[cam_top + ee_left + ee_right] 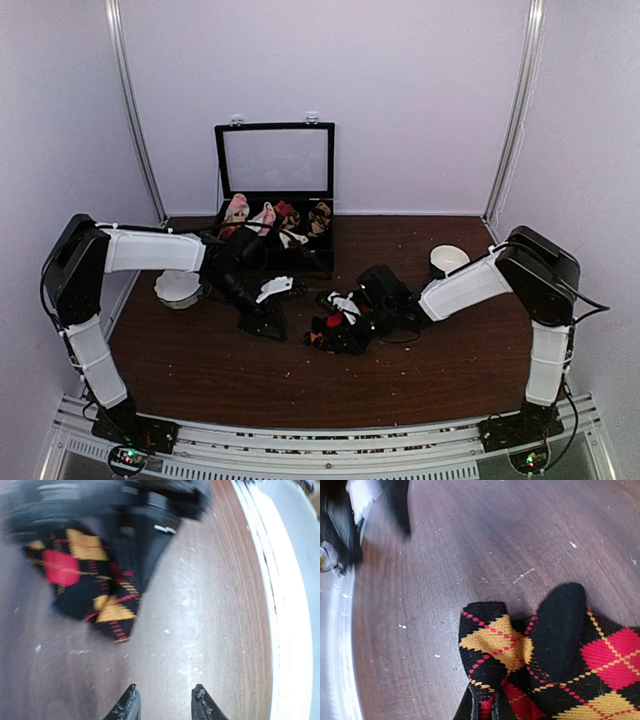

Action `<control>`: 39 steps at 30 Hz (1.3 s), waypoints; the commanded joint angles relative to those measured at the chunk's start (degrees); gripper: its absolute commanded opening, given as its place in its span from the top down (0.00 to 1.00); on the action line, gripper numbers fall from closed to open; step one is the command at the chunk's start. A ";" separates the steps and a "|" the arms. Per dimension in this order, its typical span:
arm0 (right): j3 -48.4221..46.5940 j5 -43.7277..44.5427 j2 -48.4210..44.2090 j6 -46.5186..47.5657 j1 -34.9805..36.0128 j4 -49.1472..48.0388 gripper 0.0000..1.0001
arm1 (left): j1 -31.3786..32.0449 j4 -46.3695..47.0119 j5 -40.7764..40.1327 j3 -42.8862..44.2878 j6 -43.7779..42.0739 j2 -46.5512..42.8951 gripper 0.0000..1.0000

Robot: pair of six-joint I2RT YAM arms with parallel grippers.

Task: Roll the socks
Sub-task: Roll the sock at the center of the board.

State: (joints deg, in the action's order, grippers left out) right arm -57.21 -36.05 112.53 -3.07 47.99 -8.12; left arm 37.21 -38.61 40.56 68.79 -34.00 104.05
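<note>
The brown table (430,370) carries an open black box (275,160) at its far edge, with sock bundles (265,217) inside. The black socks (600,670) with red and orange diamonds lie crumpled near the table's middle. The right gripper (484,707) is pressed together, pinching the socks' edge. The left gripper (162,702) hovers near them, its fingers spread over bare wood.

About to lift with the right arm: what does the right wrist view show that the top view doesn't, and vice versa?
Right wrist only: the right claw shut on the edge of the argyle sock, red and orange diamonds sharp. Top only: the open box behind, a white bowl at left, a white cup at right. Both: that sock on the brown table.
</note>
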 commanded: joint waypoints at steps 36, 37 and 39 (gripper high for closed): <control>0.95 -7.97 4.12 -9.26 -6.06 7.63 0.70 | 12.87 0.62 -16.78 13.91 -5.59 16.98 1.00; 1.78 -6.95 3.06 -9.16 -6.08 6.61 0.69 | 12.68 -0.42 -15.36 14.39 -3.99 17.44 1.00; 3.64 -5.00 1.06 -8.98 -5.98 4.22 0.64 | 11.99 -2.78 -11.99 15.37 -0.41 18.90 1.00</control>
State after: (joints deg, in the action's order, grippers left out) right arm -58.43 -50.30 114.98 -13.04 41.93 -6.35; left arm 49.95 -35.03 22.87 82.30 -42.35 119.31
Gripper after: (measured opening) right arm 0.319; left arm 0.039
